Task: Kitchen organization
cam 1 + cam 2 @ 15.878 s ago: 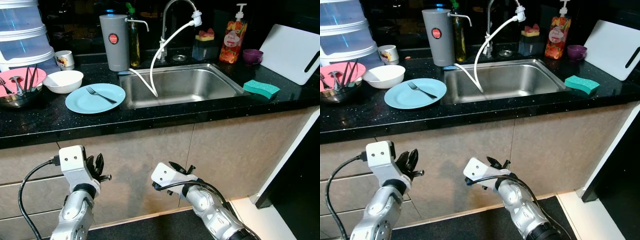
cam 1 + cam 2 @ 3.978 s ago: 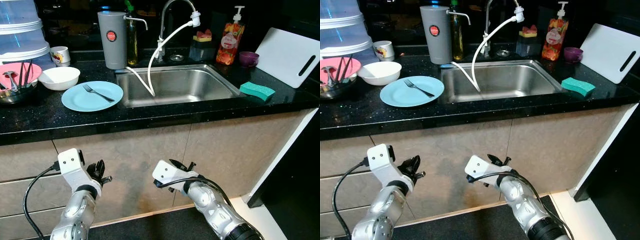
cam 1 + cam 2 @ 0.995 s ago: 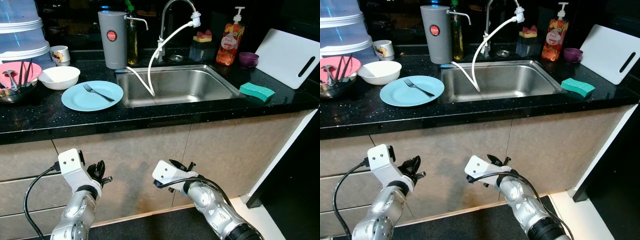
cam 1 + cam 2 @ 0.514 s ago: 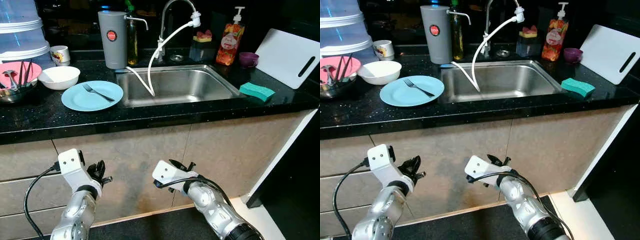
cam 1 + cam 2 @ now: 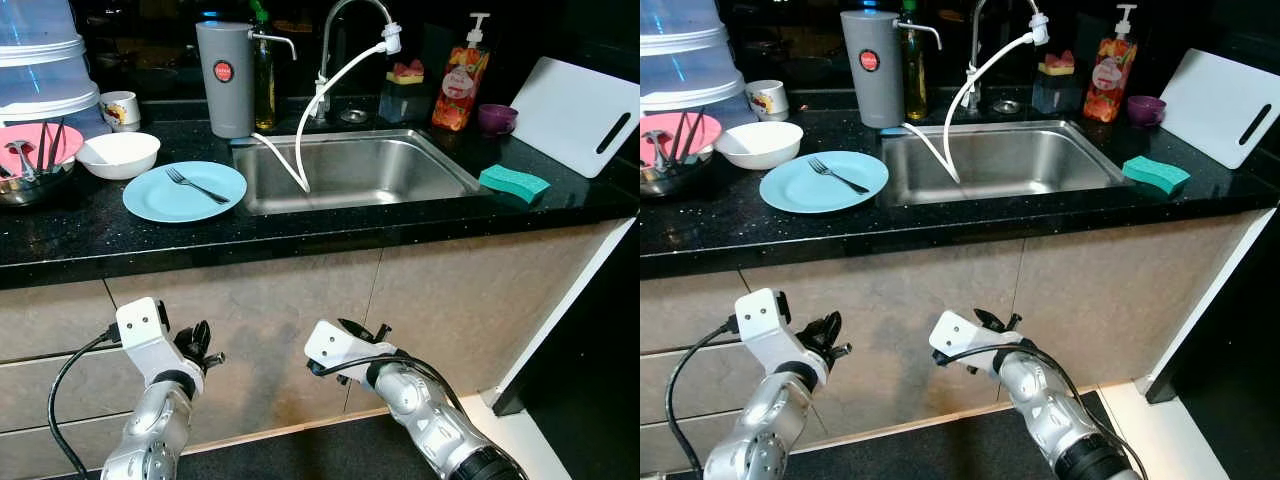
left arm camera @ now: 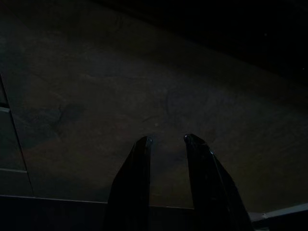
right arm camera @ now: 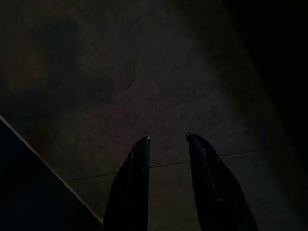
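Blue plate (image 5: 184,192) with fork (image 5: 196,187) sits near desk (image 5: 300,235) left edge, untouched; both jaws released, empty, below front edge; next: raise an arm.

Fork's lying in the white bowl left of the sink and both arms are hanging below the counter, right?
Not quite. The left eye view shows the fork lying on the light blue plate, beside the white bowl. The left gripper and right gripper do hang below the counter.
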`<state>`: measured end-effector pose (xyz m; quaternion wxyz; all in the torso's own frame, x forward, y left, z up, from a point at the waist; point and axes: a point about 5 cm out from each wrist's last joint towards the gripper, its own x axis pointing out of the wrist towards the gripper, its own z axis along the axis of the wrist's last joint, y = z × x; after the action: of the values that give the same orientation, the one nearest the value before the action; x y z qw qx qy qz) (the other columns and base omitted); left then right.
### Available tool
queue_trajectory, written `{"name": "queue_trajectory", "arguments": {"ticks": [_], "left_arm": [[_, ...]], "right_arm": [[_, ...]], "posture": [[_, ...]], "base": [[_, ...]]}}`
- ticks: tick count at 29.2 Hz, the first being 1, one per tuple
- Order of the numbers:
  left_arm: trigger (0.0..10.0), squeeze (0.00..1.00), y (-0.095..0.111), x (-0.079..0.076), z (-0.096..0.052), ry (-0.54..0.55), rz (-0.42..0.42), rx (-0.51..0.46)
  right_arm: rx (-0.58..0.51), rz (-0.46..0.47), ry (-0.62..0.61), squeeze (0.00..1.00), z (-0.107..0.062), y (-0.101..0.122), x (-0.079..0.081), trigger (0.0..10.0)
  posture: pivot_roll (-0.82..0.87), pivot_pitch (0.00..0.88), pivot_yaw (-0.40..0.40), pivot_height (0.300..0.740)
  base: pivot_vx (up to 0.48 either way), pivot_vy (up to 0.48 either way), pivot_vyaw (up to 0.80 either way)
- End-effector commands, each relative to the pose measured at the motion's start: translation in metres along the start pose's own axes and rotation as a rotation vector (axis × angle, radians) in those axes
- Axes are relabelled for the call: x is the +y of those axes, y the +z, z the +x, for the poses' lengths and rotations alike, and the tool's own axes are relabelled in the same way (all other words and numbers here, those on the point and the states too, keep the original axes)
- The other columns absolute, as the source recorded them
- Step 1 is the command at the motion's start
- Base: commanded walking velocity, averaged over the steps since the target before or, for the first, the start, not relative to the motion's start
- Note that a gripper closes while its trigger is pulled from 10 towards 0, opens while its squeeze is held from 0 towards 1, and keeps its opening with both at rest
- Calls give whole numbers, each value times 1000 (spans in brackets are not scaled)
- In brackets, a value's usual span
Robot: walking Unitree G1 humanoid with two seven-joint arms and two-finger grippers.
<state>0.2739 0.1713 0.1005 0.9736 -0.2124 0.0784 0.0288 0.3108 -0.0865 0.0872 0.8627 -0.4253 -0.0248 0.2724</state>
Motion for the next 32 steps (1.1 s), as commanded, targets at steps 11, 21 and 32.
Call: {"name": "queue_trajectory", "arguments": {"ticks": [11,21,32], "left_arm": [[10000,0,-1,-1,1,-4,-5,10],[10000,0,-2,-1,1,-5,-2,10],[10000,0,-4,-2,1,-9,-5,15]], "right_arm": [[8,10,-3,0,2,-1,-2,10000],[9,10,-3,0,1,-2,-1,10000],[10,11,-3,0,0,-3,0,10000]], "posture": [[-143,9,-8,740],[-144,0,-12,740],[-145,0,-16,740]], "base": [[0,0,0],[0,0,0],[0,0,0]]}}
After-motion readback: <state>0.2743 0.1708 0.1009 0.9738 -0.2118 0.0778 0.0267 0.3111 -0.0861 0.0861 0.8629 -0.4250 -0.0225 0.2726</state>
